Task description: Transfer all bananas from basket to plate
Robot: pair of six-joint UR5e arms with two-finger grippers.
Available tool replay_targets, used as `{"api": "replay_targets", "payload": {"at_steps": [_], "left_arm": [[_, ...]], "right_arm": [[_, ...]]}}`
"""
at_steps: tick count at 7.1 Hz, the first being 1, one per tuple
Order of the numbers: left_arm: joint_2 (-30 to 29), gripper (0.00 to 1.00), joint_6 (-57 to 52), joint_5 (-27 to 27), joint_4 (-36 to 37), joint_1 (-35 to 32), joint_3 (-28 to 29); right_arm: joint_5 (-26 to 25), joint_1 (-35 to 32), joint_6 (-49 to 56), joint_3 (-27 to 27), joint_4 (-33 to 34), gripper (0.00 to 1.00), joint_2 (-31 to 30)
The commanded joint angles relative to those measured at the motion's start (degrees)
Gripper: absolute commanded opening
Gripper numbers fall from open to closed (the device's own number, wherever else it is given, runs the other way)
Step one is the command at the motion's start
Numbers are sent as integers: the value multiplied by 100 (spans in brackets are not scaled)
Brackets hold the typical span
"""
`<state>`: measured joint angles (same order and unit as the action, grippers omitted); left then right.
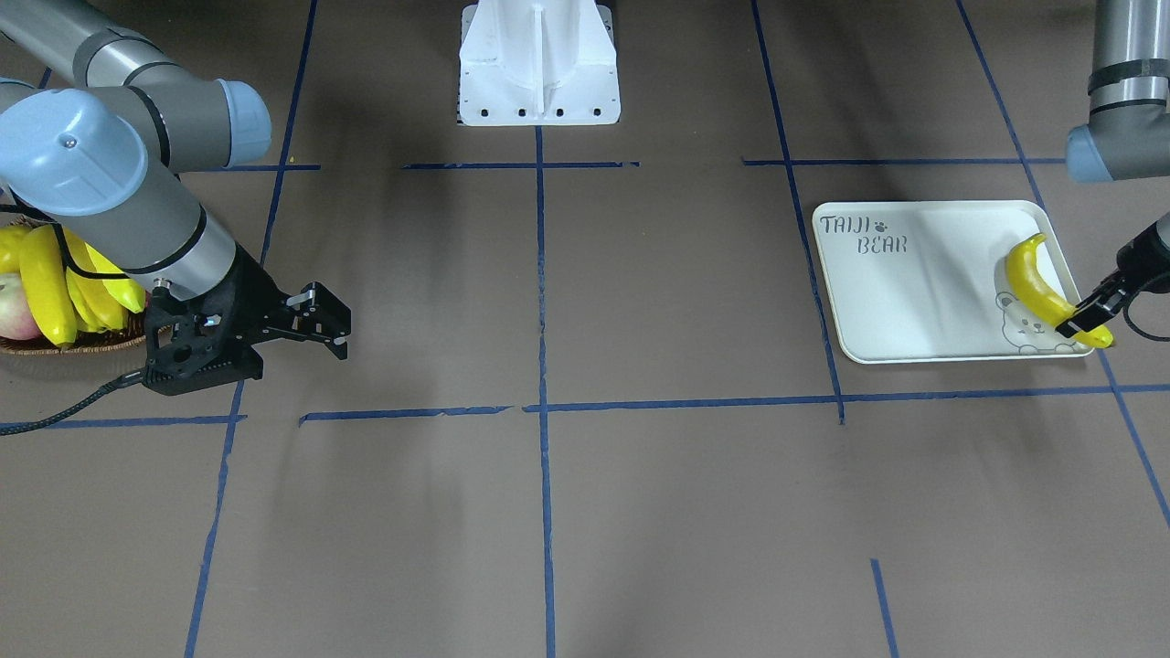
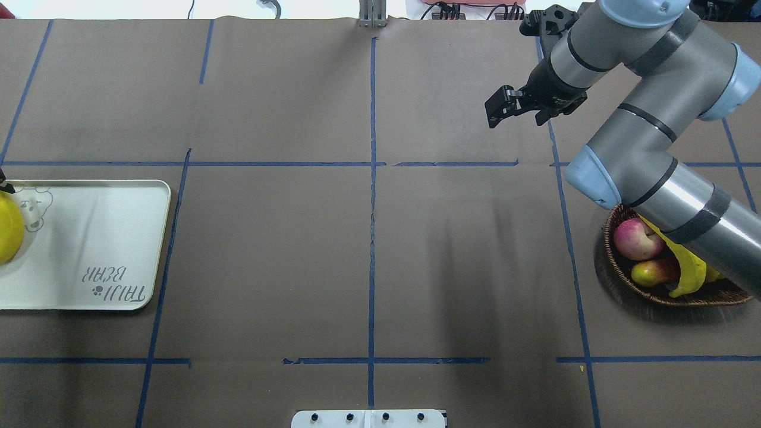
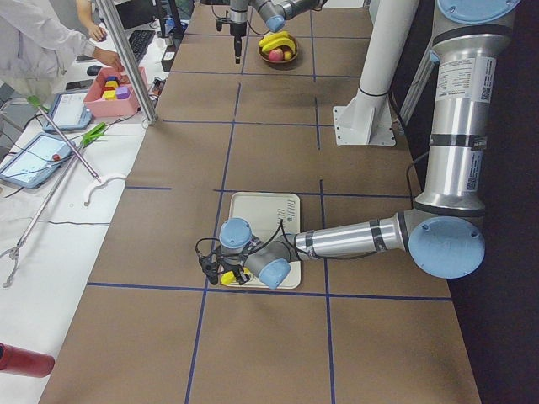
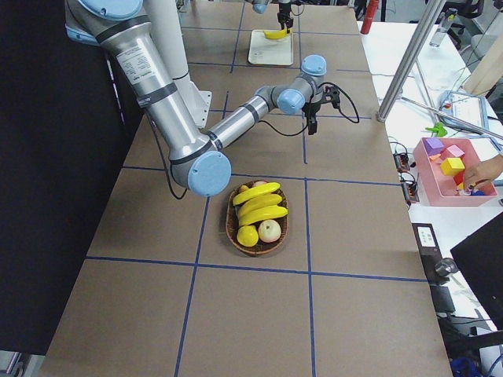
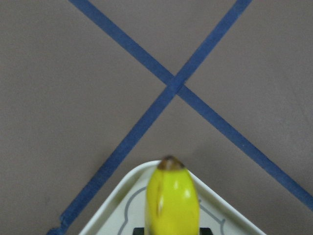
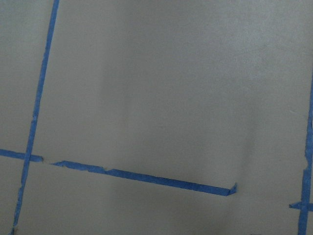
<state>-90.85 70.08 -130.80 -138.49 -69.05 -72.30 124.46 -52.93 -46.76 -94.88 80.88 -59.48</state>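
Observation:
The white plate with "TAIJI BEAR" lettering lies on the table's left side. One yellow banana rests at the plate's outer corner over the bear drawing. My left gripper is opening around that banana's lower end, and its dark tip shows in the left wrist view. The dark wicker basket sits far to the right with three bananas lying across it. My right gripper hangs open and holds nothing, over bare table beside the basket, toward the table's middle.
A red apple and a yellow-red pear share the basket with the bananas. The white robot base stands at the table's robot side. Blue tape lines grid the brown surface. A person's hand reaches into a pink bin off the table.

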Motion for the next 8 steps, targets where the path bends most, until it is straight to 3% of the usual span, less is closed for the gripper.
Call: {"api": "replay_targets", "payload": {"at_steps": [1, 4, 6, 8], "left_arm": [[-90, 100, -425, -547, -12, -422, -256], [-582, 100, -364, -657, 32, -434, -514], [-627, 100, -345, -657, 15, -417, -513], [-644, 100, -345, -657, 6, -390, -505]], "right_arm": [[-62, -25, 79, -554, 173, 100, -359], [-386, 54, 712, -2397, -36, 100, -2516], [-431, 54, 660, -2571, -1602, 100, -3880], [-423, 54, 660, -2588, -2267, 100, -4639]]}}
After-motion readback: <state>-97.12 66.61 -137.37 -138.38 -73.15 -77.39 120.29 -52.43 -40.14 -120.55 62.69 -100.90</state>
